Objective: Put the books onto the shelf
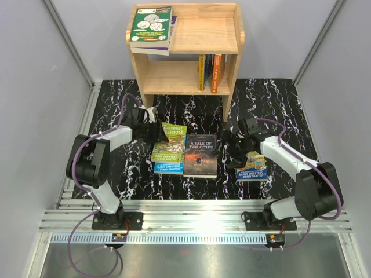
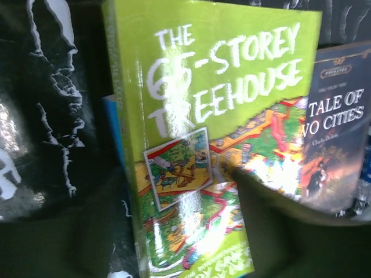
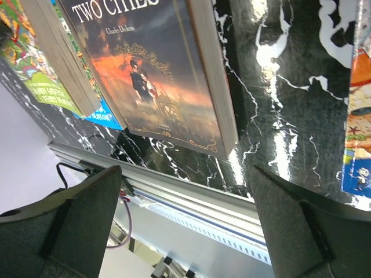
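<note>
left gripper (image 1: 155,131): at the far left corner of the green book (image 1: 170,145), just left of the dark book (image 1: 201,155). Its fingers (image 2: 69,243) stand apart with the green cover showing in the gap. Whether they press on that book cannot be told.
right gripper (image 3: 184,174): low over the mat (image 1: 272,104), just right of the dark book, its fingers spread wide with nothing between them.
green book: flat, cover up, close against the dark book's left side, lying on a blue book (image 1: 168,169) whose near edge pokes out.
dark book: flat on the mat, cover up, between the two arms.
bright book (image 1: 253,169): right of the dark book and apart from it, partly hidden under the right arm.
shelf (image 1: 239,46): beyond the dark book, at the far edge of the mat.
shelf top: a green-and-white book (image 1: 149,26) lies flat on a purple book (image 1: 173,32) at the left end.
shelf lower tier: a blue spine (image 1: 202,72) and an orange spine (image 1: 216,73) stand upright, straight beyond the dark book.
mat: black with white veins.
rail (image 1: 191,211): metal, nearer than the dark book, carrying both arm bases.
</note>
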### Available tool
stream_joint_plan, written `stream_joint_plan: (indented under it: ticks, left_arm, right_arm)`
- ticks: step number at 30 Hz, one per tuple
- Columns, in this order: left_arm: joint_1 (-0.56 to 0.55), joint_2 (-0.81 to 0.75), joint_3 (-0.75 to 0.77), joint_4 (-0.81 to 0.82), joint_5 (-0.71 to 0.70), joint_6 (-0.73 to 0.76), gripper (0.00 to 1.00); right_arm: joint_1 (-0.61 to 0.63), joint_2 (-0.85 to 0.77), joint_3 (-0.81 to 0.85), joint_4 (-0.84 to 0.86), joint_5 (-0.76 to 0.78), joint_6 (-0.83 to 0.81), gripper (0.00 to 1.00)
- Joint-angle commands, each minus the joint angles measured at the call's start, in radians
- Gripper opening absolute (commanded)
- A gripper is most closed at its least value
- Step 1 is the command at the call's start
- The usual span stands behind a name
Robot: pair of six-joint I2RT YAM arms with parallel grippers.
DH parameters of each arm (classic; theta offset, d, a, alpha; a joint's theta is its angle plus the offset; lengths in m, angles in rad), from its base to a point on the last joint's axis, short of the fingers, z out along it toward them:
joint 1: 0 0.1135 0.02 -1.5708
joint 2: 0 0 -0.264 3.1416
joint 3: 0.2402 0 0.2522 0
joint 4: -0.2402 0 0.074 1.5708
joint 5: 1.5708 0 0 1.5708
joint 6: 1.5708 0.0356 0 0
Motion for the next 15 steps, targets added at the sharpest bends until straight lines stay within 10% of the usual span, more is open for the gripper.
stream_joint_plan:
  ticks: [1,6,15]
  left_arm:
    - [-0.011,0.054,-0.034,-0.094,0.027,0.039,0.51]
    - [0.000,-0.015,-0.083,-0.111,-0.085,0.034,0.00]
    - [0.011,-0.332,0.040,-0.284,-0.308,0.050,0.00]
  right_arm:
    - [0.005,-0.033,0.023,-0.046,0.037,-0.031,1.00]
    - [0.005,-0.062,-0.002,-0.051,0.036,-0.031,1.00]
    - [0.005,-0.142,-0.063,-0.065,0.033,-0.031,1.00]
